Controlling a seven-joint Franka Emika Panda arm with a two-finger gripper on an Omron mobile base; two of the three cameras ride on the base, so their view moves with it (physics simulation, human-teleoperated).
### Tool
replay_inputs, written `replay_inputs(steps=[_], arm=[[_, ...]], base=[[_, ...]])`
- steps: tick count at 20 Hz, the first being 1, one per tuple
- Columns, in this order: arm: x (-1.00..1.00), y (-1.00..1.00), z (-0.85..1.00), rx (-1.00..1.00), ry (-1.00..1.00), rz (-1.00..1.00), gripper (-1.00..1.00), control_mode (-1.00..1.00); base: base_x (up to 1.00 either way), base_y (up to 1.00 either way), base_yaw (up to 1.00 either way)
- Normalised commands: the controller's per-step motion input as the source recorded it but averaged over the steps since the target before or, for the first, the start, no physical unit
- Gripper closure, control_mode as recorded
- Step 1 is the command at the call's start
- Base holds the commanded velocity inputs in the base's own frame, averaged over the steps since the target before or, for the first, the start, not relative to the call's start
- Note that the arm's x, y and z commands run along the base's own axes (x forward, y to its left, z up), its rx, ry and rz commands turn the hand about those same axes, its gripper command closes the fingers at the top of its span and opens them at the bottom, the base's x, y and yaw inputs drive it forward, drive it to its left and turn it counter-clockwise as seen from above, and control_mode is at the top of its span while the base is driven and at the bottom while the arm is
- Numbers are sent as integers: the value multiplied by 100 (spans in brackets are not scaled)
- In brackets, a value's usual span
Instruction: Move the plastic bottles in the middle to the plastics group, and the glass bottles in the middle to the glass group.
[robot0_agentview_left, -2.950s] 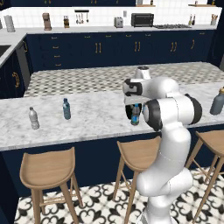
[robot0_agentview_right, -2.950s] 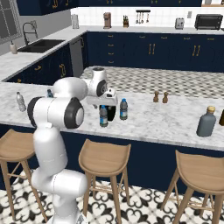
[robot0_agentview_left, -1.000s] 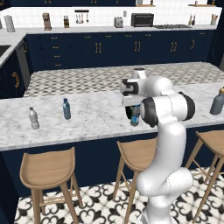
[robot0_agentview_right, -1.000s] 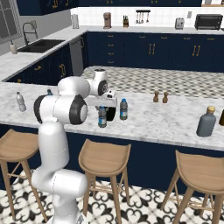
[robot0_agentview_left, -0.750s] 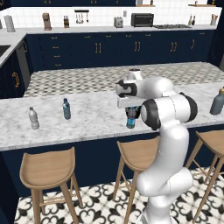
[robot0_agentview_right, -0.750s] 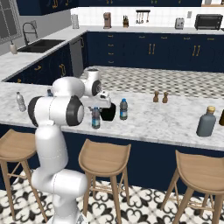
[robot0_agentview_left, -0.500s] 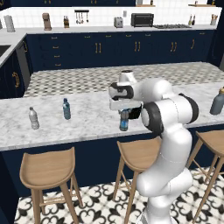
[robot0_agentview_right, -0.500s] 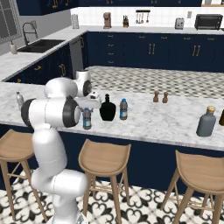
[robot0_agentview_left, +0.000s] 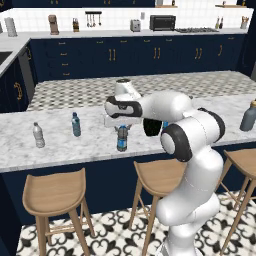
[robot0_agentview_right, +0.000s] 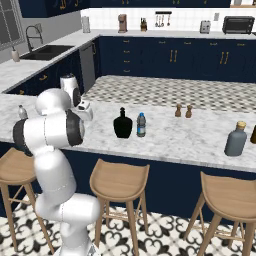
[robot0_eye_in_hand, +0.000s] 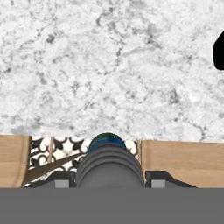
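Note:
My gripper (robot0_agentview_left: 121, 125) is shut on one blue-capped water bottle (robot0_agentview_left: 122, 139), which hangs upright over the front edge of the marble counter (robot0_agentview_left: 60, 150). From the hand view that water bottle (robot0_eye_in_hand: 109, 159) sits between the two fingertips (robot0_eye_in_hand: 61, 180). To its left stand the teal-tinted bottle (robot0_agentview_left: 76, 124) and the pale bottle with a white cap (robot0_agentview_left: 38, 135). The squat black bottle (robot0_agentview_right: 122, 123) and the second water bottle (robot0_agentview_right: 141, 125) stand side by side mid-counter. At the far right is the tall grey bottle with an orange top (robot0_agentview_right: 235, 139).
Two small brown shakers (robot0_agentview_right: 183, 111) stand behind the middle bottles. Three wooden stools (robot0_agentview_left: 52, 190) line the counter's front, below the held bottle. A patterned tile floor runs behind.
The arm has swung left along the counter's front, carrying the water bottle away from the black bottle and toward the teal one. The other bottles stayed put.

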Motion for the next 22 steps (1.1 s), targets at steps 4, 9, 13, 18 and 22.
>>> replay_inputs(steps=[4, 9, 13, 18, 22], arm=[[0, 100, 20, 0, 0, 0, 100, -100], [0, 100, 3, 0, 0, 0, 100, -100], [5, 79, 0, 0, 0, 0, 100, -100], [36, 40, 0, 0, 0, -2, 100, -100], [41, 39, 0, 0, 0, -3, 100, -100]], base=[[0, 0, 0], [0, 0, 0], [0, 0, 0], [0, 0, 0], [0, 0, 0]])
